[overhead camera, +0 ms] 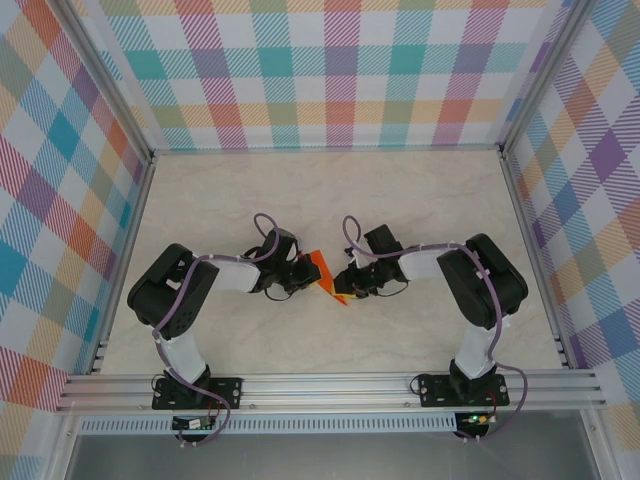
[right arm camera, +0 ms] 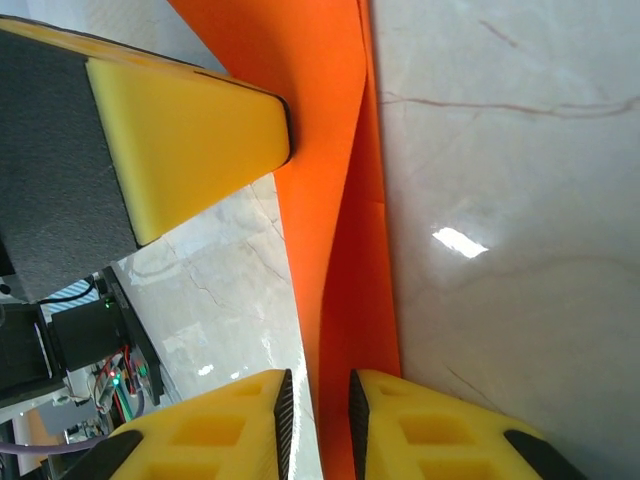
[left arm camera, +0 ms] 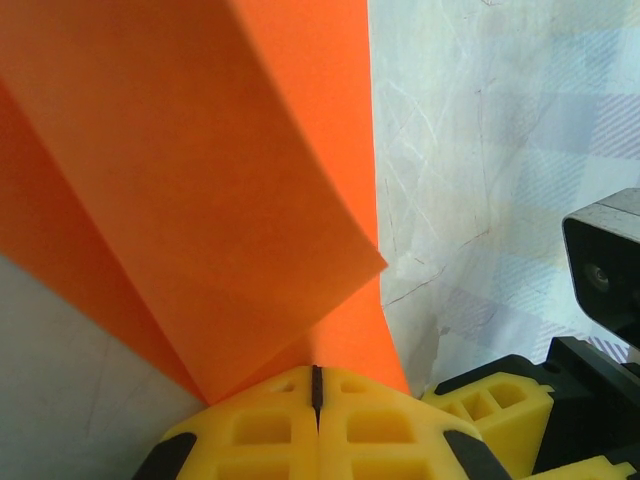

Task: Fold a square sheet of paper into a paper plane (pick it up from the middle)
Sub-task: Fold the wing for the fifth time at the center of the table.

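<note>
2 end effectors meet at the centre of the overhead frame, with the folded orange paper sheet (overhead camera: 322, 272) caught between them over the counter (overhead camera: 420, 200). The left end effector (left arm camera: 317, 388) is clamped tight on the sheet, layers fanning toward the upper left. The right end effector (right arm camera: 318, 390) has its jaws slightly parted, paper running loose through the gap. Looks like mid-fold, between grips. Next call, I'd say: right finds the crease line and pinches, without tugging the sheet from the left.

Pale marble-patterned table top (overhead camera: 400, 190), glossy with faint veins, enclosed on left, back and right by pastel checked walls (overhead camera: 340, 70); aluminium rail (overhead camera: 330, 385) runs along its near edge.
</note>
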You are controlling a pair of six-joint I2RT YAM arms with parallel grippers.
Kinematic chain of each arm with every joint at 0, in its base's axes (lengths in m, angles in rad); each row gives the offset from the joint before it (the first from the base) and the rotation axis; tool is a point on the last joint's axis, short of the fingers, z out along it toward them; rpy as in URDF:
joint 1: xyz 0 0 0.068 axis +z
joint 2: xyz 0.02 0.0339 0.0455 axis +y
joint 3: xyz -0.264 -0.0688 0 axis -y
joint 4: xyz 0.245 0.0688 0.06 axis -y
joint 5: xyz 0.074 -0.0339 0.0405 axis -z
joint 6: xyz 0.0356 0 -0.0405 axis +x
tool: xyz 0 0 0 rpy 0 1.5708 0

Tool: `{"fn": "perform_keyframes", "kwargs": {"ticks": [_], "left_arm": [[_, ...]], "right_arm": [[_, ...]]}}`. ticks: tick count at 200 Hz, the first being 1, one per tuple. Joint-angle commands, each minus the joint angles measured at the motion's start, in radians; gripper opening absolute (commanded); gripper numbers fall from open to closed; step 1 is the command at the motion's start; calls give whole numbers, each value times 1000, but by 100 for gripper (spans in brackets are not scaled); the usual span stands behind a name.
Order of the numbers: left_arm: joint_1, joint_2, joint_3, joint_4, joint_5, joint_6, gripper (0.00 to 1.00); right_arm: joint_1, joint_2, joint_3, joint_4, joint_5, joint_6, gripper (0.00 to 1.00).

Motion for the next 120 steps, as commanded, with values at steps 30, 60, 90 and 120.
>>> {"fn": "perform_keyframes", "kwargs": {"ticks": [30,60,90,120], "left_arm": [[-14,14,-32,-57,-49,17,2],[-14,10,-34,-59,-53,14,2],[-14,7,-34,-63,-58,14,2],[-14,8,-35,-65,-60,15,2]], "right_arm": [[-8,-15,-19,-48,4,-17,15],[-8,25,-11,-78,35,-31,12],[-8,22,1,-104,43,-38,13],[-9,-61,3,-145,47,-49,20]]}}
